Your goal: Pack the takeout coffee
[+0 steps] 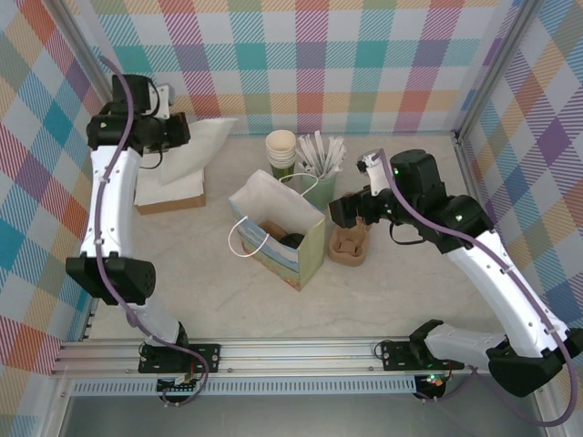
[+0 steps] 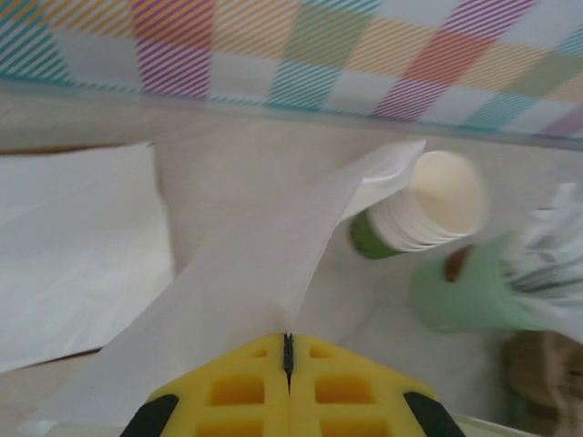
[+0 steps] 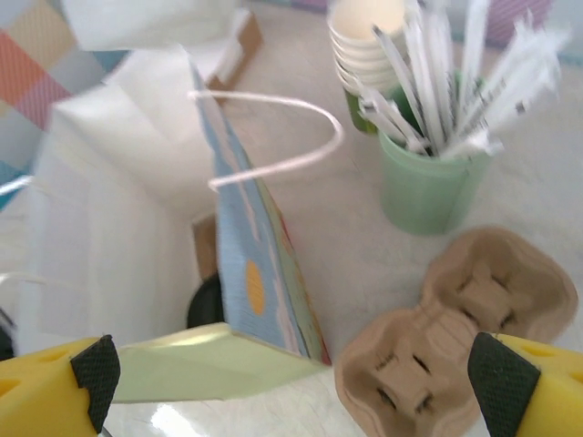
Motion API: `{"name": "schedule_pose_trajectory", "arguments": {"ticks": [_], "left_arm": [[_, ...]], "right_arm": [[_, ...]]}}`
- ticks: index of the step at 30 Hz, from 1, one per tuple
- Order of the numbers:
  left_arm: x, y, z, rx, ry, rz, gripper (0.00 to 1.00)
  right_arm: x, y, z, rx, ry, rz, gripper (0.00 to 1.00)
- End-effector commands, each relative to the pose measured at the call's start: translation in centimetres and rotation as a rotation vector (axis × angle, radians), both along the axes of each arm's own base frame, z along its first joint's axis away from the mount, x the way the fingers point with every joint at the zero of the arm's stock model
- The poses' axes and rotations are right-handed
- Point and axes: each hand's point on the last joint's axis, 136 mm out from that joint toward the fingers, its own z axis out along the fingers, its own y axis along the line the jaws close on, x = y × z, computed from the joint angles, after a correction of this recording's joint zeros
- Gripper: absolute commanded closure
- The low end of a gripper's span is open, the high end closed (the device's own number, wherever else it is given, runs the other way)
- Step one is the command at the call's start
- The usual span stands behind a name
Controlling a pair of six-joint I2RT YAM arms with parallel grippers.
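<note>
Takeout coffee seems to be inside the paper bag at mid-frame; I make out only its black lid, low in the bag. I judge the step in hand to be adding a napkin. My left pincer is clamped on a white napkin at upper left, well apart from the cup. Next it must carry the napkin over the bag's mouth and release. My right pincer hangs with fingers wide apart, just right of the bag.
</note>
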Motion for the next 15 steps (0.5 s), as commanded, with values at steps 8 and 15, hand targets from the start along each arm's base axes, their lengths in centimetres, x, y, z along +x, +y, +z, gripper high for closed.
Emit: {"name": "schedule_pose_trajectory", "arguments": {"ticks": [8, 15], "left_arm": [[-8.8, -7.1, 13.6, -0.199, -0.369, -0.331, 1.0], [-11.9, -8.6, 17.3, -0.294, -0.479, -0.378, 1.0]], "right_arm": [[-3.2, 2.8, 10.9, 0.157, -0.395, 0.315, 0.0], [-5.1, 2.1, 15.7, 0.15, -0.555, 0.371, 0.0]]}}
